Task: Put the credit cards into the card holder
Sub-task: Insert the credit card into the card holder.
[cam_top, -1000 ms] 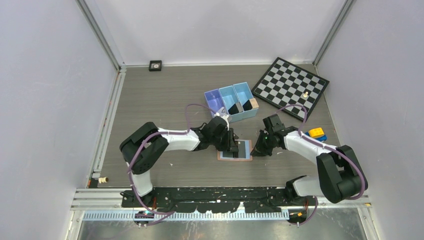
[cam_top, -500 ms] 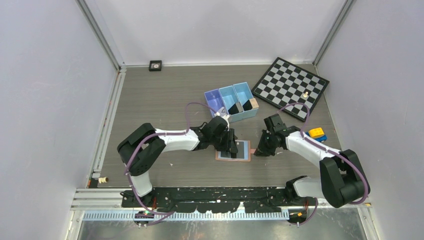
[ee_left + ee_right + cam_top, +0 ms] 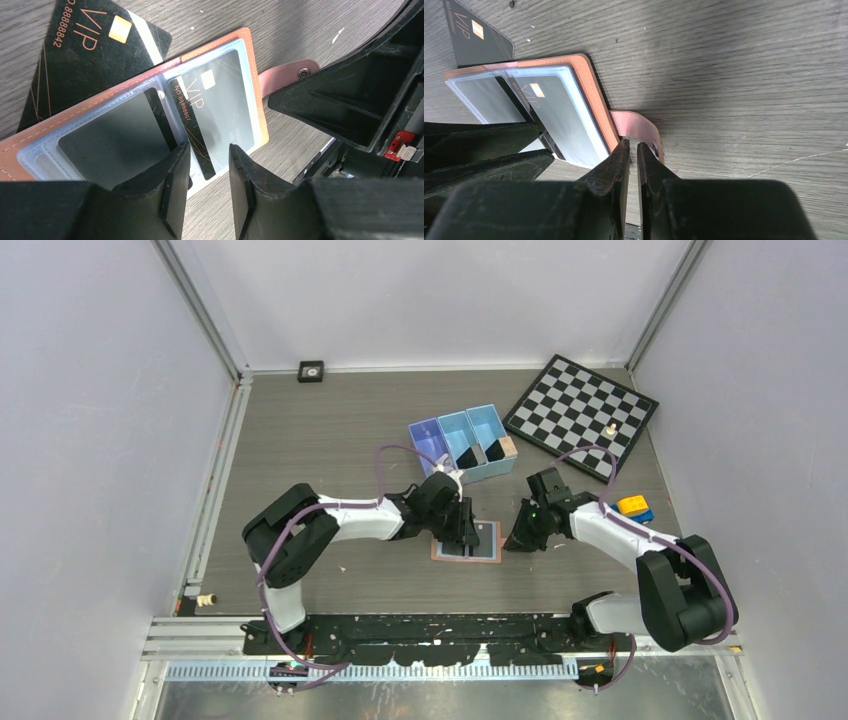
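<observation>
My left end effector [image 3: 207,185] had released the credit card [image 3: 197,135], half-sleeved in the card holder [image 3: 210,50]; right end effector [image 3: 634,165], I couldn't tell.

Overhead view of a grey wood-grain tabletop [image 3: 320,430], enclosed by plain pale grey walls [image 3: 100,440] at left, back and right. Aluminium frame posts [image 3: 200,310] slant through both upper corners. A metal rail [image 3: 200,635] crosses the bottom. The light is soft and even.

Light: bright, even, from above.
Shadows: soft, on the counter [image 3: 330,440].
Glare: pale sheen on card holder [image 3: 220,44] sleeves.
Focus: wrist-view foreground blurred.
</observation>
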Robot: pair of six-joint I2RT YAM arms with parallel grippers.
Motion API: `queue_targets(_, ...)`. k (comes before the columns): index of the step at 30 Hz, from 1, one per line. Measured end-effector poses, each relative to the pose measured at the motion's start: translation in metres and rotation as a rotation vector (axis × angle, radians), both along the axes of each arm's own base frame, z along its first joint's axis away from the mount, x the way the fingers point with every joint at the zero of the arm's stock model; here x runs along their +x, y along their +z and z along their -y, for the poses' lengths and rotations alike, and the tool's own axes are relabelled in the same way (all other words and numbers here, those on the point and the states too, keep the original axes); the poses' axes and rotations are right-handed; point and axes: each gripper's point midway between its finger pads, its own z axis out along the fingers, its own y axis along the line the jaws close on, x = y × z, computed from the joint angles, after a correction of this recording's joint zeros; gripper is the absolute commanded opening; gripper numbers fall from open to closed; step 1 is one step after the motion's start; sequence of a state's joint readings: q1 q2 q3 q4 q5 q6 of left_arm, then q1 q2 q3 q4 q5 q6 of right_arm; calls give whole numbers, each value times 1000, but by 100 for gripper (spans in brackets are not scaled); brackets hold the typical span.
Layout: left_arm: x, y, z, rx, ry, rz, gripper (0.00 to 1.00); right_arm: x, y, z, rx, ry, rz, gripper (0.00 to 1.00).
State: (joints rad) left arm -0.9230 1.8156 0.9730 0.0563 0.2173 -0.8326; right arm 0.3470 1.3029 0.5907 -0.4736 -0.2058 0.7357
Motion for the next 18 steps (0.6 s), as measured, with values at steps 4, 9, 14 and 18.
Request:
queue_targets(4,-1,-1,4,-4,-7,-1,36,1,0,-1,7,1,3,17)
queue_targets(9,-3,0,9,-8,-18,2,36,1,-3,-2,8,0,-1,17)
queue_targets(14,-7,0,13,-8,-27,1,36,0,-4,-2,9,-1,-4,17)
queue_targets(18,-8,0,13,-9,-28,3,40,0,-4,0,2,-4,0,17)
